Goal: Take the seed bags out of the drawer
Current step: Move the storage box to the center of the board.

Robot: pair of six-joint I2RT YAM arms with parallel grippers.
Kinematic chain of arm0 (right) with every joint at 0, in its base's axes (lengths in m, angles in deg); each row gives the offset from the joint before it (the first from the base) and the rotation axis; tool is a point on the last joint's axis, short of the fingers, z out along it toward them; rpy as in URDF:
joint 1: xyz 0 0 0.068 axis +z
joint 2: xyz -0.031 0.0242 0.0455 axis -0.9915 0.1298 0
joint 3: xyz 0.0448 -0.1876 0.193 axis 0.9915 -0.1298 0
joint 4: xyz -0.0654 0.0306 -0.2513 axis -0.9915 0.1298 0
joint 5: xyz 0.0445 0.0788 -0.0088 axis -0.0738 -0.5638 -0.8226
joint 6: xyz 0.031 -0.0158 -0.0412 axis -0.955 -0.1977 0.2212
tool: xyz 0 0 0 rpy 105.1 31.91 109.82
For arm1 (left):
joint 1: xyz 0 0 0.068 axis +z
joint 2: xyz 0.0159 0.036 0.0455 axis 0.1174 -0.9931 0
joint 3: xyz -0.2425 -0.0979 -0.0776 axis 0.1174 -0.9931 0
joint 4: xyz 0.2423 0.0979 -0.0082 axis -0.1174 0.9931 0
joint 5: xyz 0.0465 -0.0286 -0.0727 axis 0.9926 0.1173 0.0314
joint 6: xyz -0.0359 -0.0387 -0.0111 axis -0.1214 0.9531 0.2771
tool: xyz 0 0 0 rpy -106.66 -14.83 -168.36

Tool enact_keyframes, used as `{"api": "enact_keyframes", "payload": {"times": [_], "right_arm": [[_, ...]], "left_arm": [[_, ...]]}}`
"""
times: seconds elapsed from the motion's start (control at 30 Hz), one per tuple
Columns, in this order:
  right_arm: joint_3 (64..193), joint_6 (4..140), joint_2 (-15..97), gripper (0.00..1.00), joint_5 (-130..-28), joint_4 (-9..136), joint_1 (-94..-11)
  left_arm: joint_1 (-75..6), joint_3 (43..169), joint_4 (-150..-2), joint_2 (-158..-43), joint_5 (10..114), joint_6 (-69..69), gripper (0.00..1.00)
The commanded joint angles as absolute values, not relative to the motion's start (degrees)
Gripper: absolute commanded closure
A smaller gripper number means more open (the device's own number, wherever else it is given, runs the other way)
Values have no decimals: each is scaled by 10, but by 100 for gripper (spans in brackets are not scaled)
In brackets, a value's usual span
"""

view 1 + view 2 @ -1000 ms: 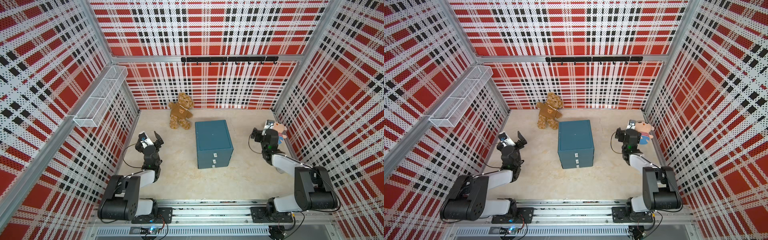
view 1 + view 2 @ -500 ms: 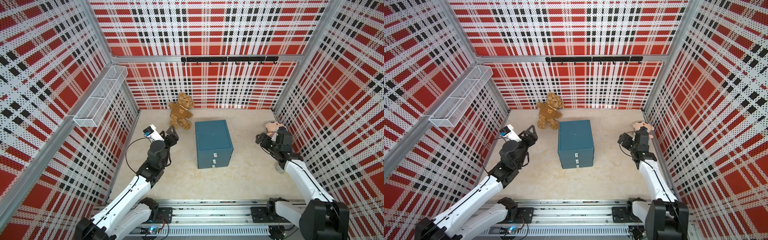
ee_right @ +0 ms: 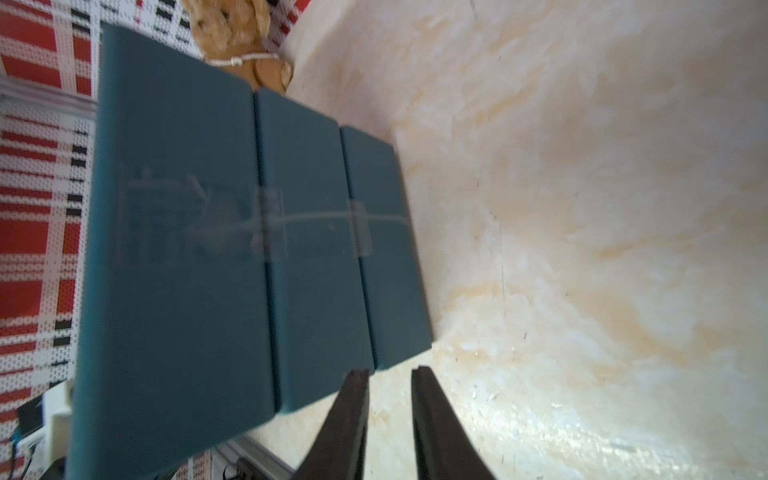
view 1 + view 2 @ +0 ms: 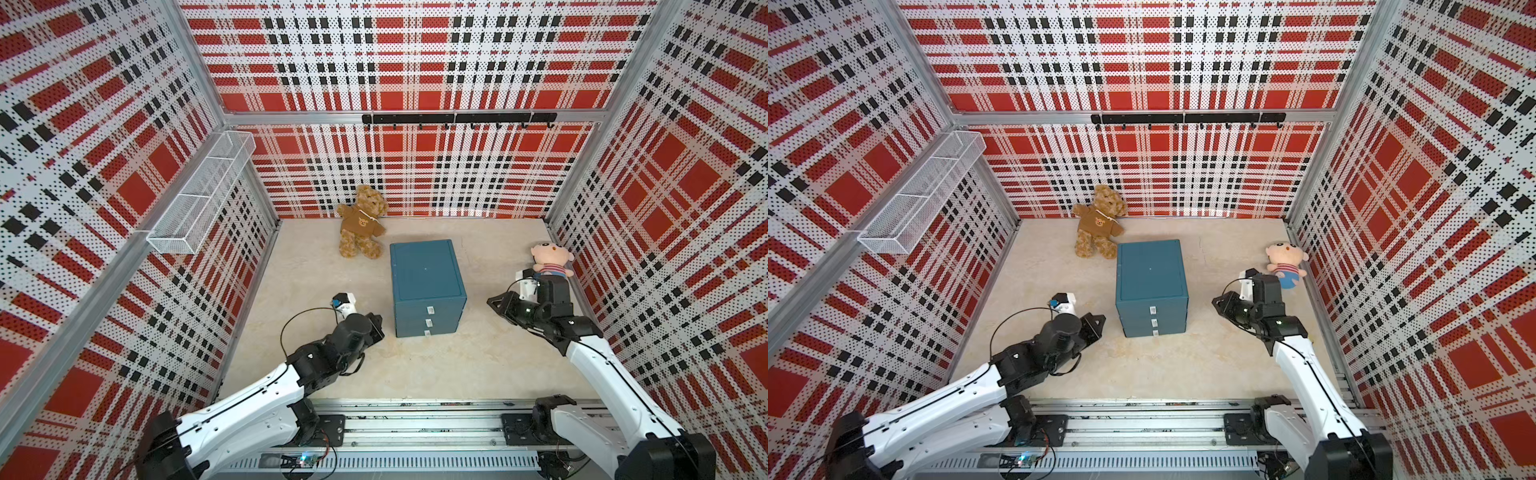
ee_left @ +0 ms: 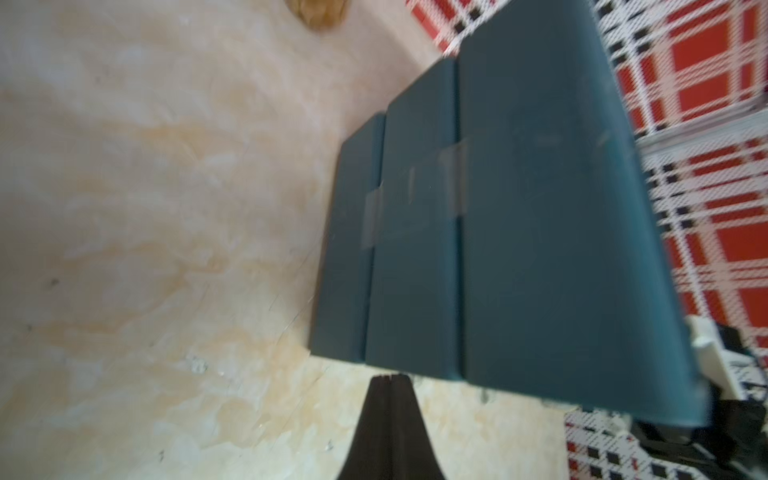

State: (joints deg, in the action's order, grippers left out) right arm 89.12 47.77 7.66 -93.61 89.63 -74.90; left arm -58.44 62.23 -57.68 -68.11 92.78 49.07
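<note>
- Both arms have stretched in from the sides toward the teal drawer cabinet (image 4: 424,270).
- Left gripper (image 4: 376,325), at the cabinet's 8 o'clock, is clenched tight on nothing.
- Teddy bear (image 4: 359,226) sits at its 11 o'clock.
- All three drawers (image 4: 415,322) are pushed in, and the seed bags are out of sight.
- Right gripper (image 4: 493,299), at 3 o'clock, shows a narrow gap and holds nothing.
- Striped plush doll (image 4: 550,262) sits at 2 o'clock.

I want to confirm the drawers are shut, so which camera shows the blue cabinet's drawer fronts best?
The right wrist view, narrowly: the three drawer fronts loom large, seams and pull tabs visible, though blurred. The left wrist view shows them similarly blurred. Both top views show mostly the cabinet top, fronts foreshortened.
</note>
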Motion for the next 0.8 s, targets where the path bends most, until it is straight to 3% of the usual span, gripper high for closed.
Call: {"api": "enact_keyframes", "payload": {"times": [0.0,0.27,0.77], "right_arm": [[860,437,43,75,-945,891,-712],[821,387,20,71,-956,833,-653],[901,421,169,69,-972,782,-618]], "left_arm": [[-613,613,-628,-705,918,534,100],[-613,585,-727,-733,898,547,100],[-539,595,-796,-784,810,510,100]]}}
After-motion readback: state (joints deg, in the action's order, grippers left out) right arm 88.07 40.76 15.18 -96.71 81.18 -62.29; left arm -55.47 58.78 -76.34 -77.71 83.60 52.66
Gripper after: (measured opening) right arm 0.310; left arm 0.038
